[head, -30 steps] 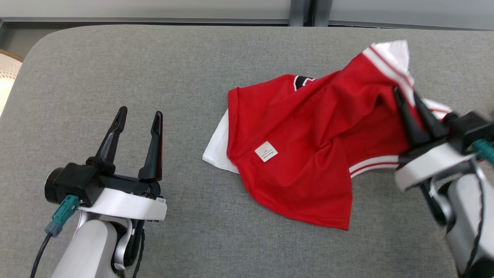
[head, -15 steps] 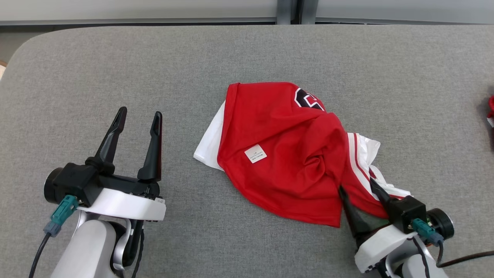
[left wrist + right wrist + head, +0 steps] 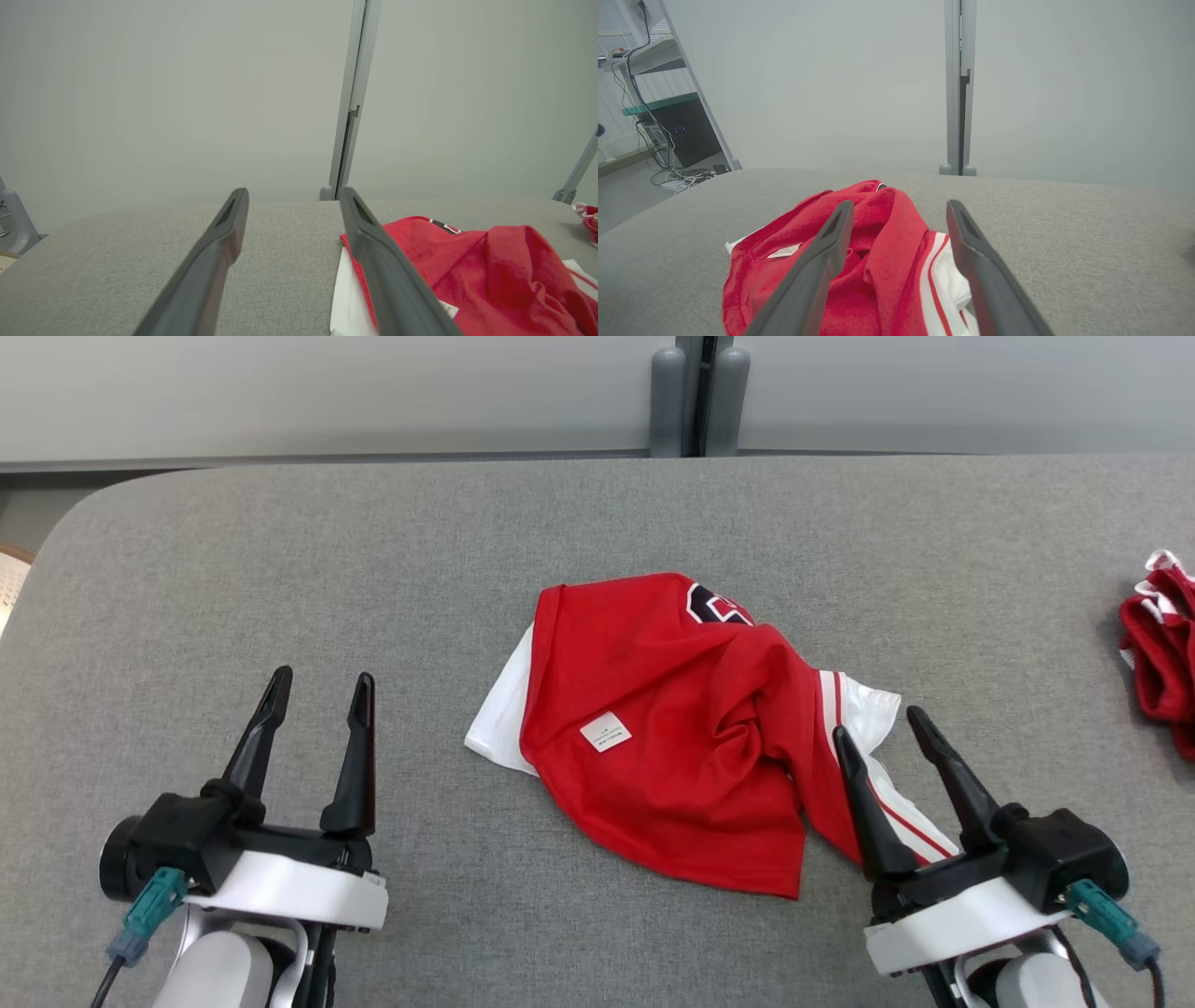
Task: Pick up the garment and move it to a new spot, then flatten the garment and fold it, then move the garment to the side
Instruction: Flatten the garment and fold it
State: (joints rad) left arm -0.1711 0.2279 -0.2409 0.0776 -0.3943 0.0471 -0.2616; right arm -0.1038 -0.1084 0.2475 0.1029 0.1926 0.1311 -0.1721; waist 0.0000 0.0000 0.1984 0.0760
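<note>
The garment (image 3: 672, 728) is a red jersey with white lining, white-striped trim and a small white tag, lying crumpled in the middle of the grey table. My right gripper (image 3: 878, 721) stands open over its lower right edge, the striped trim (image 3: 934, 275) lying loose between the two fingers. In the right wrist view the garment (image 3: 878, 219) bunches just beyond the fingertips. My left gripper (image 3: 322, 679) stands open at the lower left, apart from the cloth, with nothing between its fingers. The left wrist view shows the garment (image 3: 467, 252) off to the right of the fingers.
A second red and white cloth bundle (image 3: 1158, 644) lies at the table's right edge. The grey padded table (image 3: 280, 569) has a rounded far left corner. A pale wall with a grey post (image 3: 691, 397) stands behind it.
My right gripper carried the garment's upper right part down toward the near edge, opened and let it drop. The head camera shifted. The left gripper drew back slightly.
</note>
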